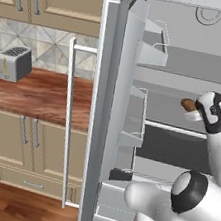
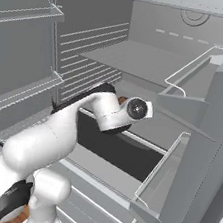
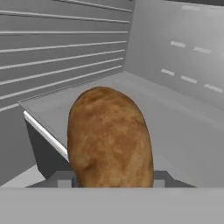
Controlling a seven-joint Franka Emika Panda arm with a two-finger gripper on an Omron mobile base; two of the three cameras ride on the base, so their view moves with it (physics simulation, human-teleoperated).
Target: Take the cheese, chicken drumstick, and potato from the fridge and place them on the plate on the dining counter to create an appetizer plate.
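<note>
While the fridge (image 1: 103, 106) stands wide open in the left base view, its door swung toward us with white wire-railed bins (image 1: 134, 116) on the inner face and the long bar handle (image 1: 66, 121) out front, the white arm reaches up from the lower right into the middle shelf area. Right at the wrist, a brown lump peeks out: that's the potato (image 1: 187, 104), just at the shelf's front. Off to the left, a toaster (image 1: 13, 63) sits on the wood-topped counter (image 1: 39, 96) by the wall.

Over to the right base view: we're looking straight into the grey interior, ribbed side wall on the left, door bins (image 2: 167, 177) on the right. The arm curls in over the dark drawer front (image 2: 117, 152), and the hand hides whatever it carries.

Now the hand view, and here's the potato (image 3: 109, 138) huge and close, sitting between the jaws, which are clamped on it. Behind it runs the grey shelf (image 3: 175, 127) and the back wall.
</note>
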